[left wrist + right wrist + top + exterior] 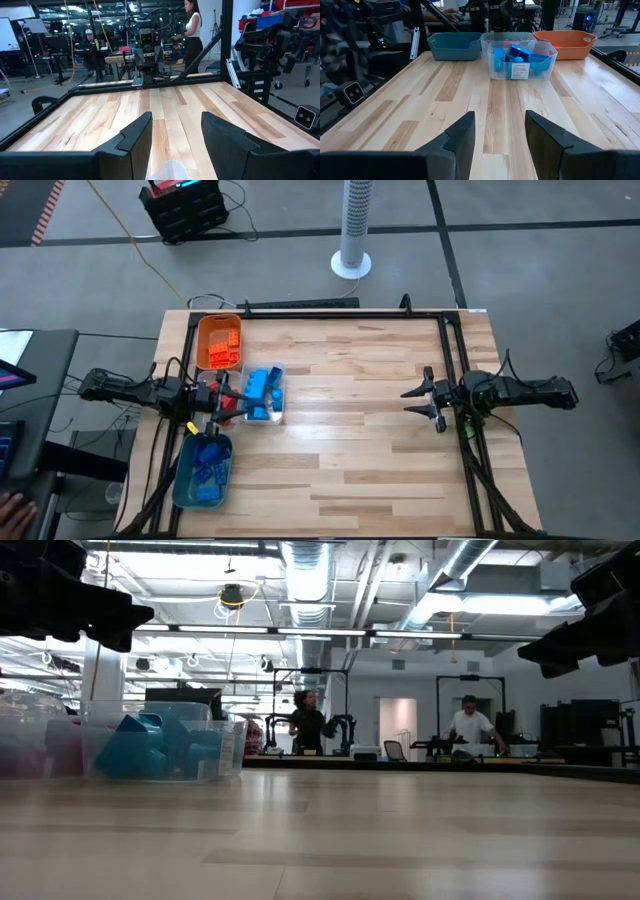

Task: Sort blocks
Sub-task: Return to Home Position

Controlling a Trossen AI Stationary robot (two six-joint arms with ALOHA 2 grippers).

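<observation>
The blocks [262, 385] all lie in four trays on the left of the bench [350, 440]. The orange tray [215, 328], at the far left, holds orange blocks [222, 354]. The right clear tray [280, 417], just right of it and nearer, holds light blue blocks [258, 406], the left clear tray red ones. The teal tray [178, 480], at the near left, holds blue blocks [207, 462].

The left end effector [238, 404] hangs at the right clear tray's left edge, fingers wide and gripping nothing (its wrist view shows bench wood between them). The right end effector [405, 402] hovers at the right of the bench, well apart from the trays, wide as well and empty, pointing left toward them.

In the room beyond stand a person in dark [306, 722] and a person in white [470, 726].
</observation>
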